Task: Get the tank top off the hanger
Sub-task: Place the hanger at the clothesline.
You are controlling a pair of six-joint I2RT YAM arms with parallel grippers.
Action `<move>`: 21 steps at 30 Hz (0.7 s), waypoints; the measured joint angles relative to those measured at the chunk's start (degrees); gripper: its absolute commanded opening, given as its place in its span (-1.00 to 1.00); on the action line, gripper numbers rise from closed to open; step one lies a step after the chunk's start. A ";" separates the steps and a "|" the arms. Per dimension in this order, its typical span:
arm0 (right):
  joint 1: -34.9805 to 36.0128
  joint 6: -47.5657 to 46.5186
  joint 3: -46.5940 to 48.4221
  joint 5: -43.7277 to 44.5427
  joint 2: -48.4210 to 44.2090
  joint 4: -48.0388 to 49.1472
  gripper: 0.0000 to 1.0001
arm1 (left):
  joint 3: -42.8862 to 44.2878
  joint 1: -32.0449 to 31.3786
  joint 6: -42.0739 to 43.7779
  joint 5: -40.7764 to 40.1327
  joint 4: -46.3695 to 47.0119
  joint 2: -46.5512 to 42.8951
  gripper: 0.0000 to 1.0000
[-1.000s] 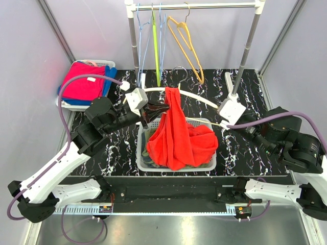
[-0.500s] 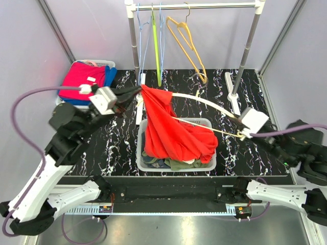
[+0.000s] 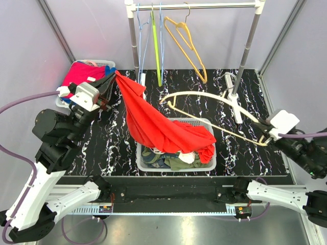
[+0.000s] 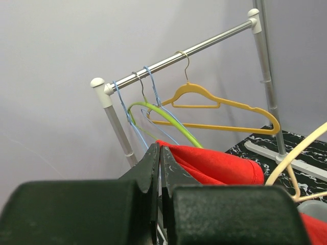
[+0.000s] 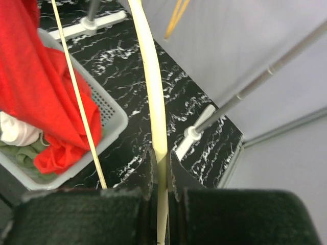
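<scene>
The red tank top (image 3: 153, 125) stretches from my left gripper (image 3: 113, 80) down into the white basket (image 3: 139, 153). That gripper is shut on one corner of the cloth, raised at the left; in the left wrist view its jaws (image 4: 159, 148) pinch the red fabric (image 4: 214, 166). The cream hanger (image 3: 214, 99) hangs over the table's right half, with my right gripper (image 3: 263, 133) shut on one end of it. In the right wrist view the hanger's arm (image 5: 148, 76) runs between the shut jaws (image 5: 160, 153). No cloth hangs on the hanger's arms. Its thin lower bar crosses above the tank top (image 5: 30, 76).
Other clothes lie in the white basket under the red cloth. A clothes rack (image 3: 196, 6) at the back carries a yellow hanger (image 3: 186, 46), a green one (image 3: 156, 51) and blue ones. Its foot (image 3: 232, 97) rests near the cream hanger. A basket of folded clothes (image 3: 82, 84) sits back left.
My left gripper has swung up and to the left, drawing the tank top off the hanger. My right gripper has carried the hanger to the right, away from the cloth.
</scene>
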 measured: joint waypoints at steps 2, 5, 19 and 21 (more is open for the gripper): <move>-0.46 0.20 1.09 2.05 -0.76 -0.33 -1.00 | 0.00 0.04 -0.04 -0.46 0.00 -0.13 -1.00; -1.64 -0.04 1.79 4.66 -3.58 1.95 -1.00 | -0.02 0.04 -0.44 0.33 -0.22 -0.44 -1.00; -3.39 -11.10 -3.85 21.79 -6.97 22.62 -1.00 | -0.31 -7.67 -6.21 11.17 -9.86 7.34 -1.00; -3.39 -13.29 -4.90 24.48 -5.03 25.38 -1.00 | 0.26 -9.38 -4.83 11.17 -13.99 10.78 -1.00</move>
